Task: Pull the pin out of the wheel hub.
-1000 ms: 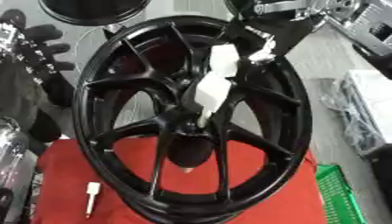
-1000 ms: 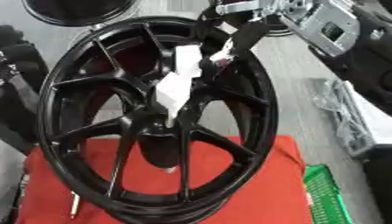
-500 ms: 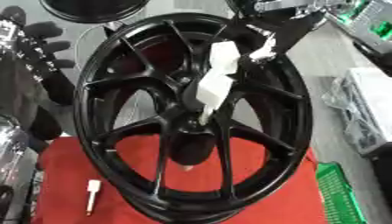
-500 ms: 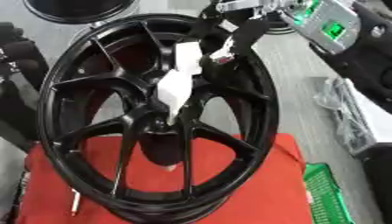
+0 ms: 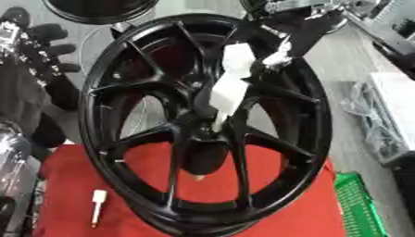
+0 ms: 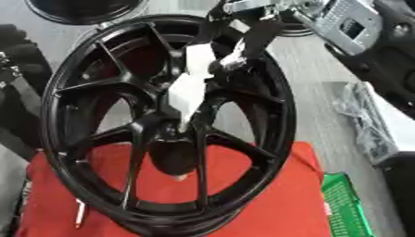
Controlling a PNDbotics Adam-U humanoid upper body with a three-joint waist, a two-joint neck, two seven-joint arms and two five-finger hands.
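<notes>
Left eye view puts the glossy black multi-spoke alloy wheel hub (image 5: 207,125) in the middle, standing nearly upright and tilted, its lower rim resting on a red cloth mat (image 5: 292,210) that covers the tabletop. Two separate white block-headed plastic pins stand at the hub's middle, one of them nearer the upper right spokes. The right robot hand (image 5: 301,33) reaches in from the upper right corner and its dark fingers are close to the upper pin's head; how far each finger curls is hard to make out against the black spokes. The left robot hand (image 5: 32,44) shows at the left edge beside the hub's rim, fingers spread and relaxed, holding nothing.

Room around the hub is tight on the left, where the left hand and dark gear sit just beside the rim. To the right of the hub grey floor (image 5: 348,69) lies bare between the rim and the clutter at the frame edge. Below and right of the hub a green plastic basket (image 5: 356,208) stands at the mat's edge. Behind the hub's top a second dark round rim (image 5: 101,9) is cut off by the frame.

Left of the hub's lower rim, a small white peg (image 5: 98,203) lies on the mat, plain in the left eye view; the right eye view shows only a sliver of it. The right eye view shows more of the right arm's silver wrist housing (image 6: 344,23).
</notes>
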